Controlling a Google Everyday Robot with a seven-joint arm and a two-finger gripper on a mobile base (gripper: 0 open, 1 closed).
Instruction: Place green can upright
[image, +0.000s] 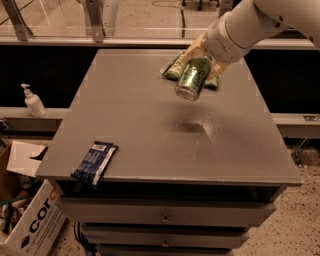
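One white arm (250, 25) reaches in from the upper right, and its gripper (204, 64) is clamped around the green can (190, 82). It holds the can tilted in the air above the grey table (150, 125), silver end angled down toward me. Just behind the gripper a crinkled green snack bag (172, 69) lies flat. Well off to the gripper's lower left, a dark blue packet (95, 162) sits at the table's front edge.

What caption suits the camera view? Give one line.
The claw holds the green can tilted in the air over the table, blue packet at its front left.
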